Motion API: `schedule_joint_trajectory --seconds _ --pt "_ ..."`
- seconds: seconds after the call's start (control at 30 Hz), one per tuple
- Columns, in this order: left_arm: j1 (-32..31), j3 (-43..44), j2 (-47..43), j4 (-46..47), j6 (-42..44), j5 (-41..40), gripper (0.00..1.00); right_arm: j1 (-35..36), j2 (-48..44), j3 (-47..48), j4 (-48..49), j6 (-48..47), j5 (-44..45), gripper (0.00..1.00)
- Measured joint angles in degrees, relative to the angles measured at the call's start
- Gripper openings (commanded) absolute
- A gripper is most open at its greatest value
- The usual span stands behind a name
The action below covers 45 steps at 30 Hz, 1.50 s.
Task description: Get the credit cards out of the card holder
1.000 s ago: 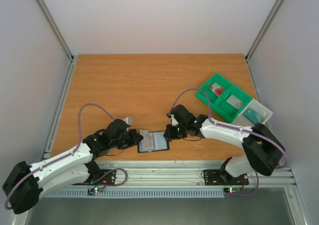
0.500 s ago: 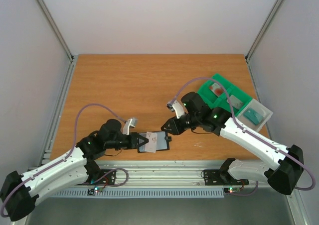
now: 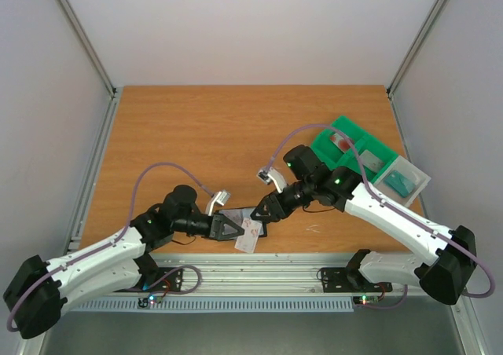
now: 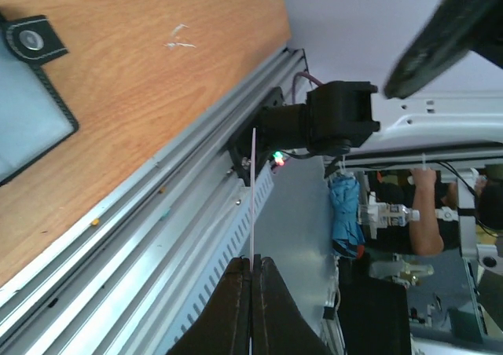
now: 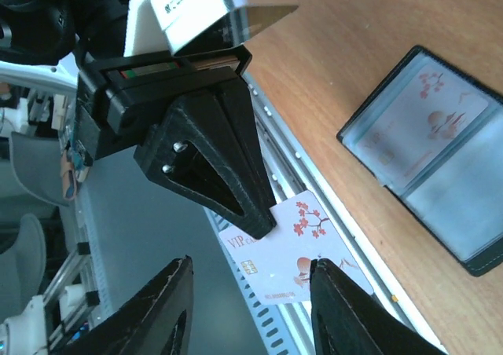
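Observation:
The card holder (image 5: pixel 432 147) lies open on the table, black with grey-blue pockets and a pale card still inside; its corner and snap tab show in the left wrist view (image 4: pixel 27 107), and in the top view (image 3: pixel 239 214) it is mostly hidden by the grippers. My left gripper (image 3: pixel 238 229) is shut on a pale credit card (image 3: pixel 248 237) and holds it in the air over the table's front edge. That card is edge-on in the left wrist view (image 4: pixel 253 198) and face-on in the right wrist view (image 5: pixel 302 253). My right gripper (image 3: pixel 262 211) is open, its fingers (image 5: pixel 169 316) facing the flat side of the card, not touching it.
A green compartment tray (image 3: pixel 326 149) stands at the right with a red item (image 3: pixel 342 141) and a grey card (image 3: pixel 369 162) in it. Beside it a clear tray holds a teal item (image 3: pixel 399 182). The metal rail (image 3: pixel 299 268) runs along the front edge.
My left gripper has drawn the card out of the holder and lifted it toward the front edge. My right gripper has risen close beside it, open.

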Motion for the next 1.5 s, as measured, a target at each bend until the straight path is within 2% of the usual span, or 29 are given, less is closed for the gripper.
schedule_joint_trajectory --seconds 0.3,0.43,0.6,0.73,0.9,0.97,1.03,1.23,1.5 --pt "0.0 0.0 -0.8 1.4 1.2 4.6 0.0 -0.2 2.5 -1.1 0.5 -0.4 -5.4 0.47" --pt "0.0 0.2 -2.5 0.6 2.0 5.3 0.01 -0.2 3.0 -1.6 0.4 -0.5 -5.9 0.52" --pt "0.0 2.0 -4.2 -2.3 3.9 5.8 0.0 -0.2 3.0 -1.9 0.4 -0.6 -5.9 0.49" --pt "0.0 2.7 -5.0 -3.0 4.7 5.9 0.0 -0.2 3.1 -2.6 0.7 -0.5 -7.7 0.39" --pt "0.0 3.3 -5.1 -4.4 5.1 6.2 0.01 -1.2 3.1 -3.5 2.9 0.7 -12.5 0.16" --pt "0.0 3.8 -5.3 -4.7 5.4 6.3 0.0 -1.8 3.0 -3.5 3.8 1.0 -13.9 0.14" --pt "0.0 4.0 -5.8 -4.9 5.7 6.3 0.0 -2.3 3.0 -3.5 4.2 1.3 -15.2 0.16" --pt "0.0 4.3 -6.3 -5.3 6.2 6.3 0.0 -2.8 3.0 -3.5 4.1 1.3 -16.3 0.36" --pt "0.0 4.3 -6.3 -5.5 6.4 6.6 0.0 -2.8 3.0 -3.7 4.3 1.3 -17.6 0.33"
